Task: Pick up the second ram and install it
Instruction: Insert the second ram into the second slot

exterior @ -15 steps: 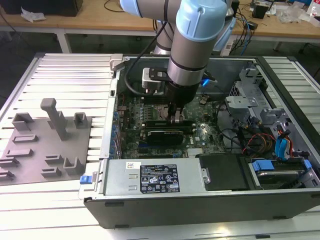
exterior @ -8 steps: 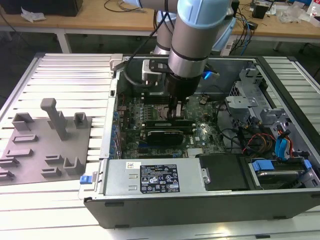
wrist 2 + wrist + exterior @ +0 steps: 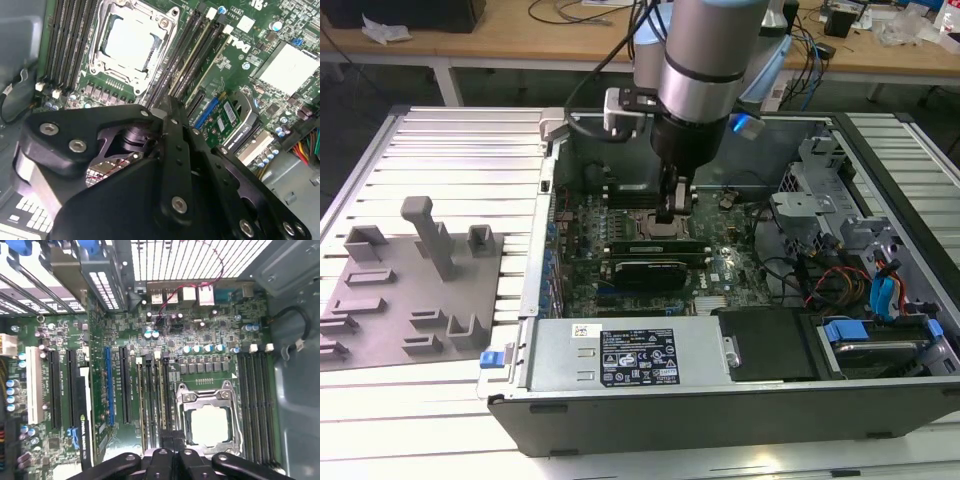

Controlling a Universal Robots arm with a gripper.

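Note:
My gripper (image 3: 672, 214) hangs inside the open computer case, low over the motherboard beside the processor socket (image 3: 653, 226). In the second wrist view its tip (image 3: 168, 104) sits over the long black memory slots (image 3: 187, 60) next to the socket (image 3: 131, 44). The thin pale edge of the second ram (image 3: 196, 56) runs along one slot and ends under the tip. The jaws are pressed together on it. In the first wrist view the gripper (image 3: 173, 438) stands above the slots (image 3: 150, 400), with the socket (image 3: 210, 424) right beside them.
A grey holder plate (image 3: 415, 290) with upright blocks lies outside the case on the exterior view's left. A graphics card (image 3: 645, 270) and the power supply (image 3: 630, 355) lie near the slots. Drive cages and cable bundles (image 3: 840, 270) crowd the exterior view's right.

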